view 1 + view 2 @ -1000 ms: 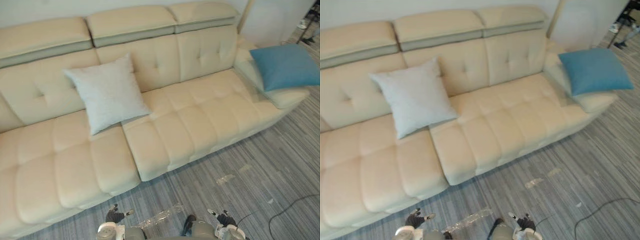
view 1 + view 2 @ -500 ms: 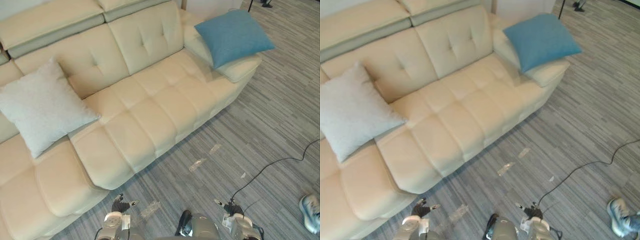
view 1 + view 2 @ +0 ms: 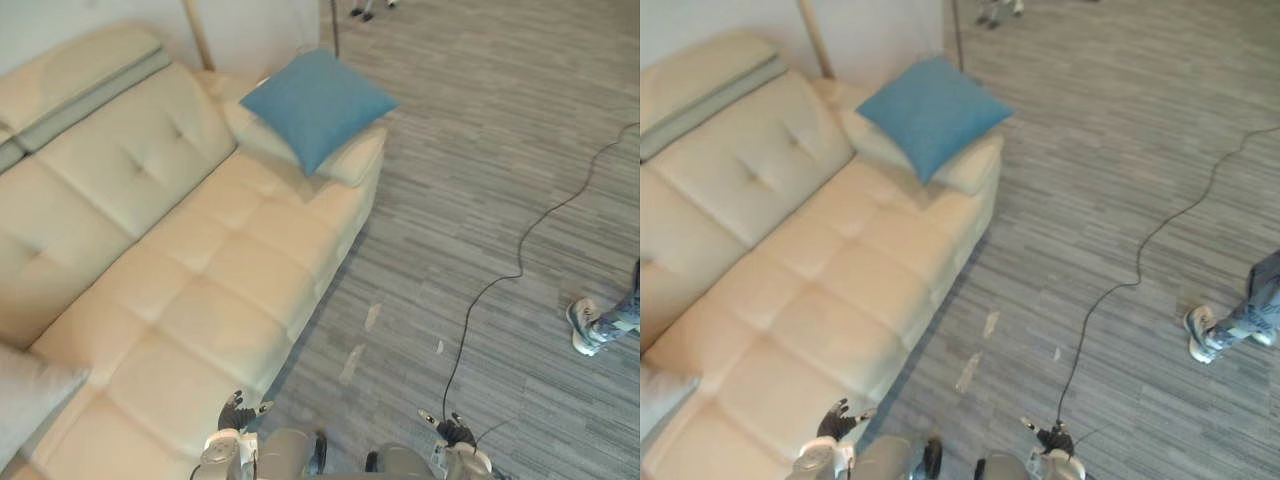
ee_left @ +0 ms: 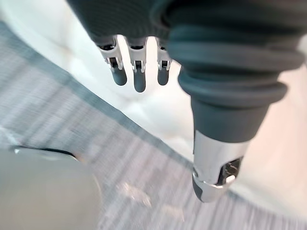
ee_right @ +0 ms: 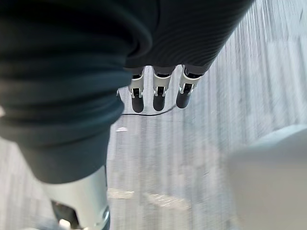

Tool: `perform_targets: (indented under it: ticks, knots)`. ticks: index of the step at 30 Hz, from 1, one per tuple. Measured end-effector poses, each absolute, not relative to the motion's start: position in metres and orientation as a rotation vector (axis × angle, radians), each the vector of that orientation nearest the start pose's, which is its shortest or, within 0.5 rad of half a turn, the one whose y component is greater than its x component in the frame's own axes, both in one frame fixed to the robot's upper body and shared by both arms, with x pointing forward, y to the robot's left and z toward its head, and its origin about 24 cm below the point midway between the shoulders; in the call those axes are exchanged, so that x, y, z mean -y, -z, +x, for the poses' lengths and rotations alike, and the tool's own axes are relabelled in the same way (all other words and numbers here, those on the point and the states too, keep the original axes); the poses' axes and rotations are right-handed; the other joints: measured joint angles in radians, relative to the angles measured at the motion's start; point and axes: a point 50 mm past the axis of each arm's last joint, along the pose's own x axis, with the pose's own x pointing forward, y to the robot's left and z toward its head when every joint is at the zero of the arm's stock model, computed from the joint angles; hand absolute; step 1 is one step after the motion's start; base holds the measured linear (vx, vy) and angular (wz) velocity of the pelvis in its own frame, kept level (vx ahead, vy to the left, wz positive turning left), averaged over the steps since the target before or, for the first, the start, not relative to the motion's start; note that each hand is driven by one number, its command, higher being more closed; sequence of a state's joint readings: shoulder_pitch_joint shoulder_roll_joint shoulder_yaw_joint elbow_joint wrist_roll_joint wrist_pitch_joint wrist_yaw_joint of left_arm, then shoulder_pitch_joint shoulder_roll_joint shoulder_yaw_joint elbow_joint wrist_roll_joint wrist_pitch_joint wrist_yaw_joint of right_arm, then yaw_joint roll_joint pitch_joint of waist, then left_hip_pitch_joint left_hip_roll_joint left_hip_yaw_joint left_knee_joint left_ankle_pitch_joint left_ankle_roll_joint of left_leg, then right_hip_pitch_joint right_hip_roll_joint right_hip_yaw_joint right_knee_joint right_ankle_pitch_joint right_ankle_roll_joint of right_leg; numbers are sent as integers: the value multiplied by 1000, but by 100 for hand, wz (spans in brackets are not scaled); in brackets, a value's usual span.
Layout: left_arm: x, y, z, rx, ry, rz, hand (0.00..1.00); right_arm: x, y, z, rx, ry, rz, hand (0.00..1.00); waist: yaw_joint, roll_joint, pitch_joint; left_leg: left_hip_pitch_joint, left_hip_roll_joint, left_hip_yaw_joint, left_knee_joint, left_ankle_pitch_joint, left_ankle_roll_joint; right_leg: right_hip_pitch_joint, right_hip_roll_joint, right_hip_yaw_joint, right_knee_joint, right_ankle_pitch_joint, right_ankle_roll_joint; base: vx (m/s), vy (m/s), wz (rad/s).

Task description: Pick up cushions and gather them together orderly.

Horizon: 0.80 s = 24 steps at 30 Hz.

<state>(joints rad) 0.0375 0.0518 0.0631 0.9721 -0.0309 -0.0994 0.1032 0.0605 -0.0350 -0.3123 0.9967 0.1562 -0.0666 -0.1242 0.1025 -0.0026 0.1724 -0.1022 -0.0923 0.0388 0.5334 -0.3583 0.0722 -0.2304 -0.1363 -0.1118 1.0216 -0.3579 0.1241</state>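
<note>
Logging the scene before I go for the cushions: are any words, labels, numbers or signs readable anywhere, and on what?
None can be read. No print shows on the blue cushion, the corner of the pale cushion, the cream sofa or the grey striped floor. The person's shoe is too small to show any marking.

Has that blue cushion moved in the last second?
No. The blue cushion lies on the sofa armrest as before; the whole view shifted, so the camera turned.
</note>
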Motion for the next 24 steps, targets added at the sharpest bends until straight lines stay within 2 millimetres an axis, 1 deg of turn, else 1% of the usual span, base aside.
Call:
perform_targets:
  ticks: [1, 2, 3, 4, 5, 6, 7, 8, 9, 10, 11, 12, 13, 14, 15, 17, 18, 19, 20, 21, 22, 23, 24]
  knots:
    - [-183, 145, 137, -903, -194, 42, 0, 216, 152, 106, -968, 536, 195, 0, -2, 8, -6, 36, 29, 16, -10, -1, -2, -32, -25, -52, 8, 0, -29, 442, 10, -48]
    - [-183, 145, 137, -903, -192, 44, 0, 217, 152, 107, -966, 534, 191, 0, -3, 14, -8, 52, 45, 19, -18, -4, -8, -48, -33, -79, -12, 0, -34, 439, -14, -59]
    - [-185, 145, 135, -908, -196, 50, 0, 216, 150, 114, -953, 531, 198, 0, -3, 20, -4, 101, 71, 29, -54, -12, -23, -71, -42, -112, -79, -2, -38, 363, -33, -54]
    - [-187, 145, 134, -911, -198, 54, 0, 214, 151, 113, -960, 530, 204, 0, -6, 16, -7, 130, 87, 33, -81, -15, -29, -92, -46, -129, -138, 0, -41, 538, -84, -58]
    - [-186, 145, 135, -910, -193, 57, 0, 215, 151, 116, -958, 527, 203, 0, -10, 16, -6, 170, 109, 33, -121, -25, -48, -122, -47, -154, -230, 15, -59, 441, -140, -41]
    - [-185, 144, 137, -905, -187, 60, 0, 216, 150, 120, -948, 529, 203, 0, -13, 19, -4, 197, 124, 34, -151, -31, -60, -157, -42, -158, -294, 39, -66, 438, -162, -24]
    - [-185, 144, 138, -902, -186, 61, 0, 217, 149, 121, -945, 530, 202, 0, -14, 20, -4, 204, 130, 34, -160, -34, -67, -170, -38, -157, -317, 52, -66, 573, -233, -17]
    - [-186, 143, 141, -897, -181, 75, 0, 220, 149, 123, -945, 534, 199, 0, -25, 18, -4, 248, 154, 28, -189, -47, -105, -207, -6, -153, -484, 169, -85, 399, -161, -8]
    - [-186, 144, 141, -899, -178, 80, 0, 220, 149, 122, -950, 535, 199, 0, -27, 14, -5, 253, 157, 24, -188, -48, -108, -207, -1, -154, -519, 200, -96, 665, -333, 20]
    - [-190, 146, 134, -922, -179, 97, 0, 218, 152, 115, -969, 539, 203, 0, -44, -9, -18, 272, 155, -31, -149, -61, -131, -186, -1, -160, -617, 372, -143, 582, -303, 33]
    - [-181, 149, 132, -936, -175, 73, 0, 232, 149, 115, -960, 563, 178, 0, -46, 48, -26, 244, 201, -76, -40, -49, -166, -170, 32, -198, -569, 335, -162, 582, -303, 35]
    - [-179, 149, 132, -936, -171, 67, 0, 235, 148, 116, -956, 564, 169, 0, -47, 58, -28, 213, 210, -89, 17, -22, -181, -159, 43, -207, -569, 316, -162, 552, -297, 16]
    - [-174, 148, 135, -930, -182, 36, 0, 243, 145, 117, -946, 566, 145, 0, -50, 72, -19, 99, 209, -103, 248, 145, -98, -102, 61, -221, -603, 267, -170, 449, -247, 11]
    - [-172, 149, 135, -930, -186, 27, 0, 244, 145, 117, -948, 566, 138, 0, -48, 86, -11, 66, 218, -100, 326, 234, -74, -65, 73, -226, -630, 263, -175, 805, -358, 7]
    - [-174, 150, 129, -934, -197, 16, 0, 239, 149, 113, -982, 544, 131, 0, -27, 97, 11, -50, 273, -62, 581, 191, -35, 94, 120, -224, -741, 250, -196, 591, -189, -1]
    - [-179, 146, 135, -907, -206, 18, 0, 238, 150, 113, -990, 543, 134, 0, -18, 83, 19, -103, 265, -43, 622, 151, -46, 167, 121, -220, -787, 247, -199, 431, -140, -8]
    - [-181, 143, 139, -880, -202, 25, 0, 235, 149, 118, -980, 539, 147, 0, -6, 66, 27, -170, 231, -11, 582, 110, -56, 241, 113, -205, -852, 245, -196, 464, -130, -32]
    - [-180, 141, 143, -858, -203, 21, 0, 232, 147, 125, -962, 534, 162, 0, 3, 63, 32, -219, 207, 32, 479, 81, -60, 291, 111, -191, -900, 244, -193, 550, -134, -36]
    - [-180, 141, 143, -854, -203, 19, 0, 233, 147, 127, -956, 535, 162, 0, 6, 63, 33, -232, 201, 42, 430, 77, -63, 303, 107, -188, -912, 239, -186, 441, -33, -41]
    - [-179, 140, 145, -848, -200, 19, 0, 235, 145, 131, -944, 541, 171, 0, 8, 63, 33, -247, 178, 70, 268, 80, -72, 331, 100, -184, -935, 227, -165, 530, 48, -27]
    - [-176, 140, 145, -849, -190, 17, 0, 235, 144, 133, -934, 544, 174, 0, 8, 74, 31, -242, 152, 107, -61, 153, -97, 375, 100, -178, -965, 204, -140, 445, 52, -21]
    - [-175, 140, 145, -851, -189, 16, 0, 236, 144, 132, -934, 546, 173, 0, 8, 79, 28, -236, 148, 114, -130, 183, -104, 378, 103, -178, -969, 198, -135, 440, 101, -12]
    - [-173, 141, 144, -854, -188, 8, 0, 236, 145, 129, -943, 549, 173, 0, 13, 85, 26, -230, 142, 120, -240, 294, -86, 403, 110, -171, -977, 172, -120, 513, 121, -15]
